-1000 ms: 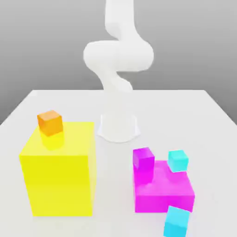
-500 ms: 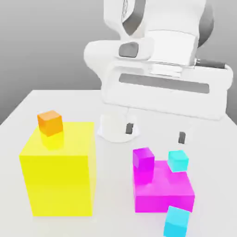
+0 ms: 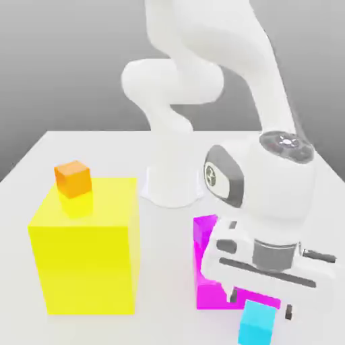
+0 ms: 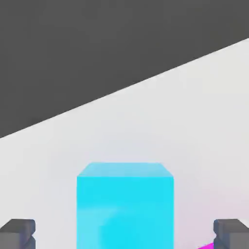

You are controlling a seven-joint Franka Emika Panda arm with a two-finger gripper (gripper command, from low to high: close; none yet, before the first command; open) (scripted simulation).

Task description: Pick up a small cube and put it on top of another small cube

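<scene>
On the white table (image 3: 94, 145) under a grey backdrop, I see my arm has swung down in the last second from upright to hang low over the cyan cube (image 3: 257, 324), which sits on the table just in front of the magenta block (image 3: 207, 290). That sets up the grasp. The gripper (image 4: 124, 233) is wide open, fingertips (image 4: 18, 232) flanking the cube, touching nothing.

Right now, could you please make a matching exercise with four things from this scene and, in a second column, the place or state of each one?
Things:
1. orange cube
2. cyan-blue cube
3. gripper
4. yellow block

Places or states:
A. open, fingers on either side of a cube
B. on the white table, carrying a smaller cube
C. on top of the yellow block
D. on the table, beside the magenta block

Pairs: 1-C, 2-D, 3-A, 4-B
</scene>
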